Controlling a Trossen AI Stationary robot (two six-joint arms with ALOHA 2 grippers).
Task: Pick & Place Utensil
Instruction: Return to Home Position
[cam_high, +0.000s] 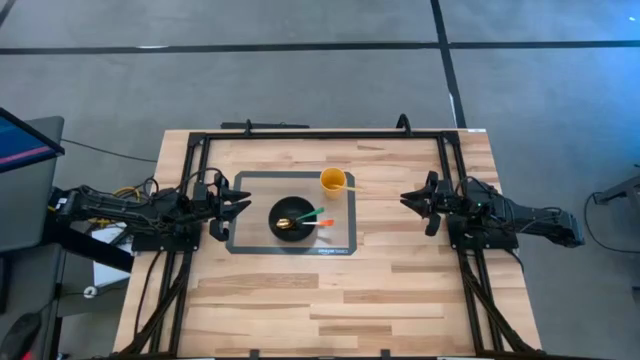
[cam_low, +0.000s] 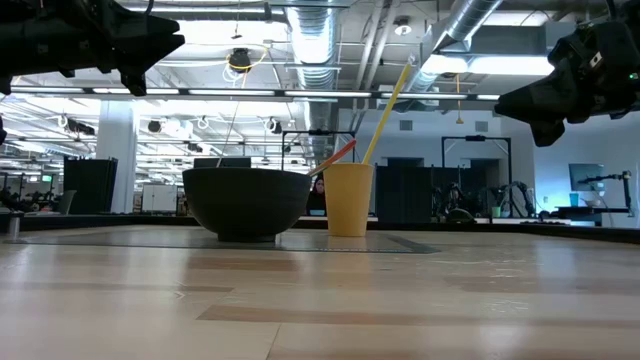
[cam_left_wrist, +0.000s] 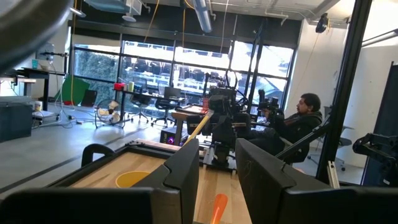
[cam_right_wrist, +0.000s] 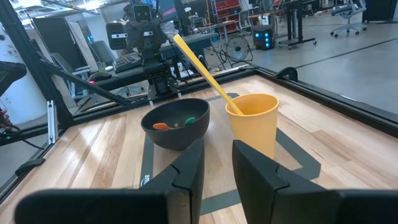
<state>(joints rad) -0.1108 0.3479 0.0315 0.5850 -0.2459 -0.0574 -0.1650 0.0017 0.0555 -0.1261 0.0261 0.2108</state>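
Observation:
A black bowl (cam_high: 293, 220) stands on a grey mat (cam_high: 250, 190) at the table's middle. A green-handled utensil (cam_high: 311, 213) and an orange-handled utensil (cam_high: 324, 222) lie in it, handles over its right rim. A yellow cup (cam_high: 333, 181) stands at the mat's far right corner, with a yellow stick-like utensil (cam_right_wrist: 199, 62) leaning out of it. My left gripper (cam_high: 240, 203) hovers open at the mat's left edge, above the table. My right gripper (cam_high: 408, 200) hovers open to the right of the mat, facing cup and bowl (cam_right_wrist: 177, 124).
A black frame (cam_high: 320, 133) runs along the table's far edge and both sides. Bare wood lies between the mat and the near edge (cam_high: 320, 310). A person (cam_left_wrist: 298, 118) sits in the room beyond the table, seen in the left wrist view.

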